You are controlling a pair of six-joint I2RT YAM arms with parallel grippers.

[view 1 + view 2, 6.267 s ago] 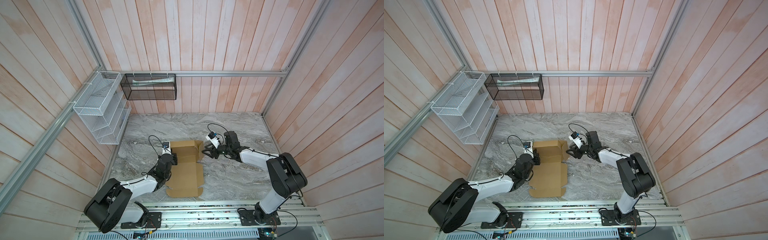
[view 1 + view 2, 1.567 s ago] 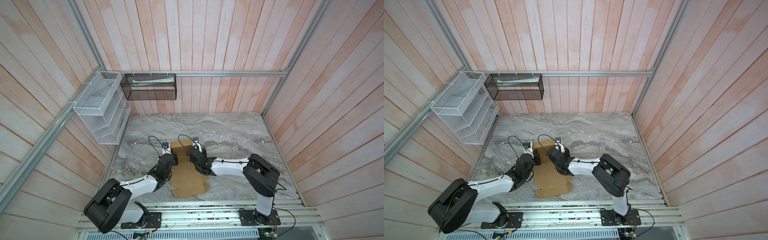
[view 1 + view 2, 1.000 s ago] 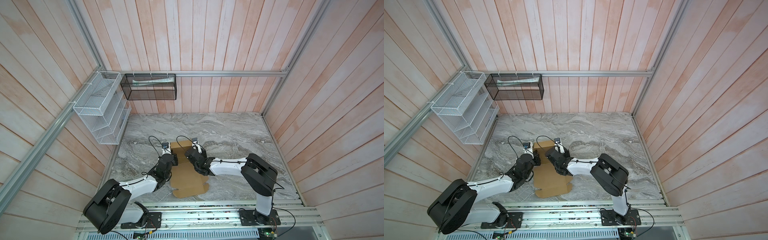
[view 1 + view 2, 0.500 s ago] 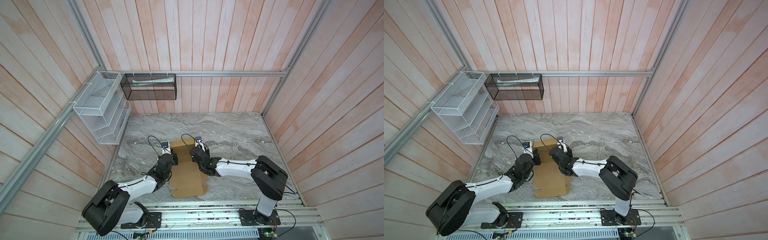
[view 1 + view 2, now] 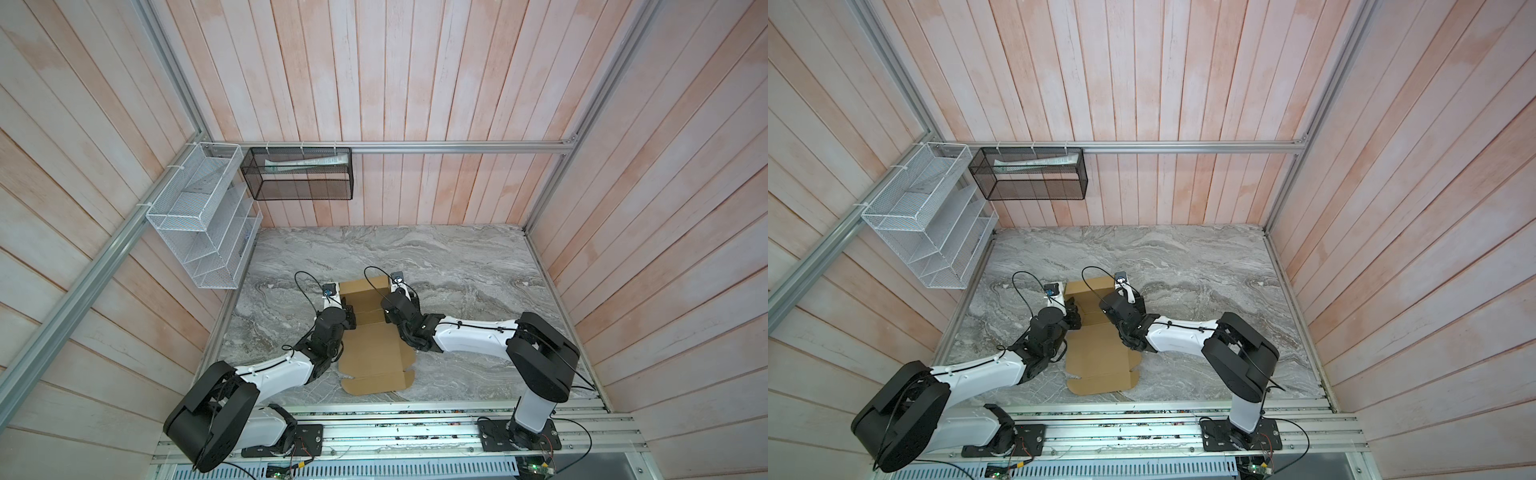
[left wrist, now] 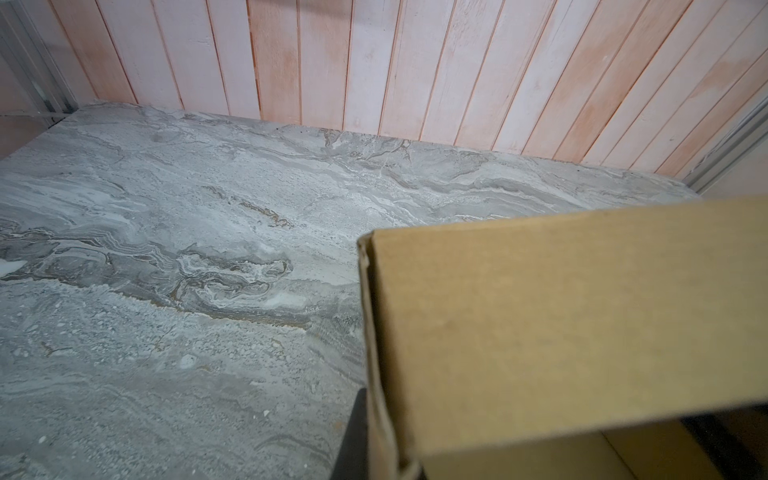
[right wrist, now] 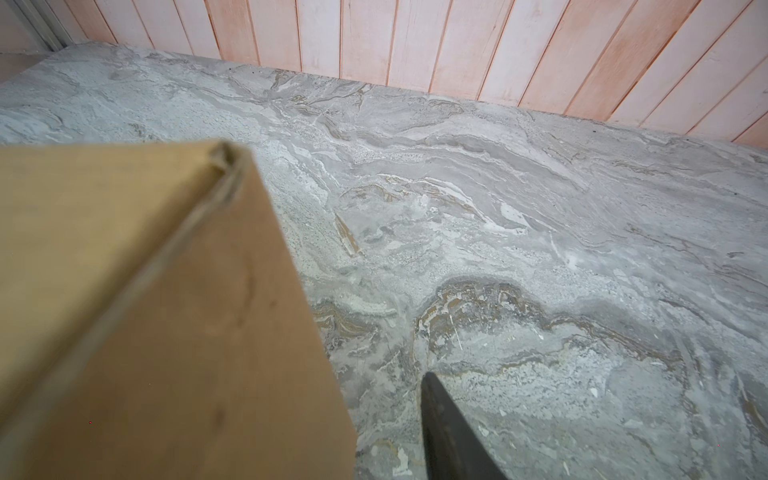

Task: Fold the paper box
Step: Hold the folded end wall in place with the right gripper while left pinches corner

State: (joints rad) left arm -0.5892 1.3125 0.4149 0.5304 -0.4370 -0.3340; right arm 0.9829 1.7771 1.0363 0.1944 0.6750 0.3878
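Observation:
The paper box (image 5: 374,345) is plain brown cardboard lying at the front middle of the table in both top views, with its far end (image 5: 1090,291) folded up into walls. My left gripper (image 5: 350,314) is shut on the box's left wall; in the left wrist view one dark finger (image 6: 353,436) presses the outside of that wall (image 6: 540,311). My right gripper (image 5: 388,311) sits at the box's right wall and is open. In the right wrist view its outer finger (image 7: 449,436) stands clear of the cardboard (image 7: 145,332), and the inner finger is hidden behind it.
The grey marble table (image 5: 457,266) is walled by pink planks on three sides. A white wire rack (image 5: 203,232) hangs on the left wall and a black mesh basket (image 5: 299,174) on the back wall. An aluminium rail (image 5: 395,432) runs along the front.
My right gripper has opened its jaws at the box's right wall. The left gripper has kept its hold without moving.

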